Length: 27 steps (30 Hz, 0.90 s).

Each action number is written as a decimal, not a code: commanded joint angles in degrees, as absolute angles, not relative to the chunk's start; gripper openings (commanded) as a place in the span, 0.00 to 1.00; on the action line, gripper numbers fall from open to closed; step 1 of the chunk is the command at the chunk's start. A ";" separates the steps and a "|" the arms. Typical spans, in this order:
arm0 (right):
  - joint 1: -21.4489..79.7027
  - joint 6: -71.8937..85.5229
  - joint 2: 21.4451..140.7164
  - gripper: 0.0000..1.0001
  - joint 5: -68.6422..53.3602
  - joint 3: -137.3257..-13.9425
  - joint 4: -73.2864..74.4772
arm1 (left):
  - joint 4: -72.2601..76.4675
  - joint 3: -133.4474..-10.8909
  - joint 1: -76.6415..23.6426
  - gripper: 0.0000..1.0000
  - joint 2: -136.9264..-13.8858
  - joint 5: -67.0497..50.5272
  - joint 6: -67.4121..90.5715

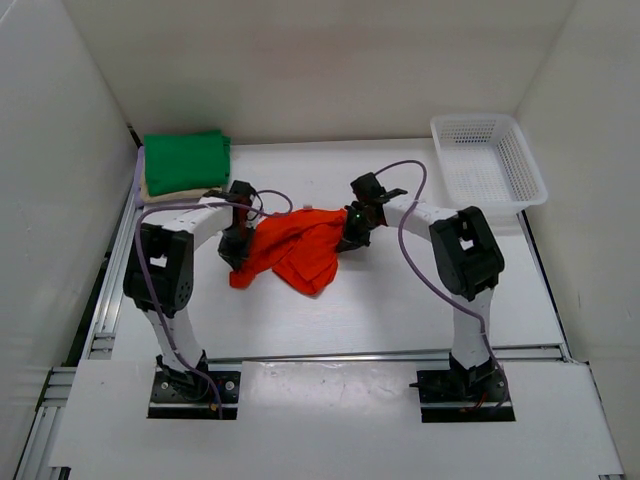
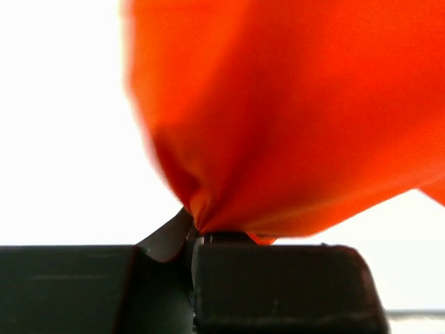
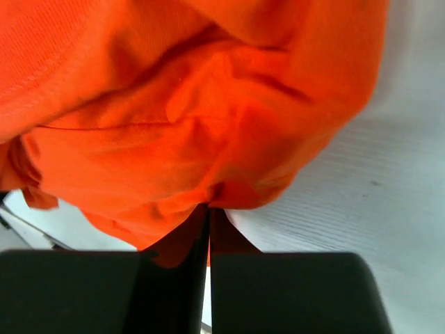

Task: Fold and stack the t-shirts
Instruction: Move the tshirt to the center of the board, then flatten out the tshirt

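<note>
1. The table [image 1: 400, 310] bears everything.
2. The orange-red t-shirt [image 1: 295, 250] is bunched at mid-table, between both grippers.
3. The white basket [image 1: 527, 165] sits at the far right.
4. The green t-shirt [image 1: 187, 160] lies folded far left, atop the tan t-shirt [image 1: 175, 187].
5. The left gripper [image 2: 191, 236] is clenched on the orange-red t-shirt's left edge.
6. The right gripper [image 3: 208, 212] pinches its right edge.
</note>
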<state>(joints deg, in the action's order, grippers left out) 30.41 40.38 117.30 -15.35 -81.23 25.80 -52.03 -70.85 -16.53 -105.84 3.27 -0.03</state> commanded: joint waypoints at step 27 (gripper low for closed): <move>11.51 30.59 87.45 0.00 -27.86 -62.84 30.06 | -53.43 -125.88 -12.30 1.00 -119.63 32.17 0.00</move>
